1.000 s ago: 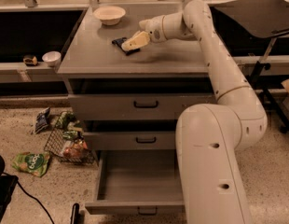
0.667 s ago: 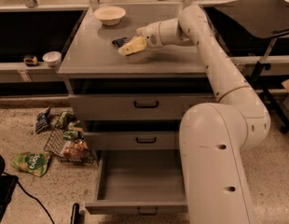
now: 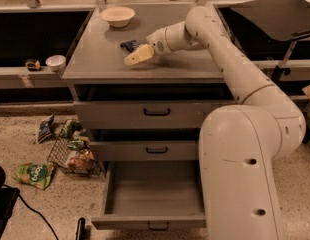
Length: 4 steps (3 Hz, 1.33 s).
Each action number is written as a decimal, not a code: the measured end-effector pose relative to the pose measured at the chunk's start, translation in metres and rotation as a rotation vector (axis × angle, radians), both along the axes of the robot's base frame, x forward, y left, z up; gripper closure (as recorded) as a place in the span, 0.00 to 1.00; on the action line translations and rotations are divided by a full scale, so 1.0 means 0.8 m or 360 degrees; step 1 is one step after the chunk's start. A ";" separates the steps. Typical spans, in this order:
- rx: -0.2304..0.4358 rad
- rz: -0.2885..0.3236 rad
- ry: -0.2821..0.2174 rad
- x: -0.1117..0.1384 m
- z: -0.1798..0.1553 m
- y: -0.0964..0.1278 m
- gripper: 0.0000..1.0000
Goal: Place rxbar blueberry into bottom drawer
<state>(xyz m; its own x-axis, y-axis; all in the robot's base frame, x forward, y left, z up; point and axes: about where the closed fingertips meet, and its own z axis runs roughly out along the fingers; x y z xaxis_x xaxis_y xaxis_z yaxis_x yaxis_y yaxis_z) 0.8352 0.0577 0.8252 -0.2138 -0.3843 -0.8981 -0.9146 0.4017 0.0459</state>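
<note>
The rxbar blueberry, a small dark navy bar, lies on the top of the grey cabinet, and only its left end shows from behind the gripper. My gripper is cream-coloured and sits over the cabinet top, right beside and partly in front of the bar. The bottom drawer is pulled out wide, and its inside looks empty. The two upper drawers are pushed in.
A white bowl stands at the back left of the cabinet top. On the floor to the left are a wire basket of snacks, a green snack bag and a blue-and-white bag. My arm's base stands right of the open drawer.
My gripper has shifted left and toward the front edge of the cabinet top. The bar stays in about the same spot.
</note>
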 end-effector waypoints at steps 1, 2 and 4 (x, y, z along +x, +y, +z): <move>-0.0109 -0.0049 -0.0008 -0.001 -0.008 -0.006 0.18; -0.0150 -0.0065 -0.0013 0.000 -0.009 -0.008 0.42; -0.0150 -0.0065 -0.0013 0.000 0.006 -0.008 0.88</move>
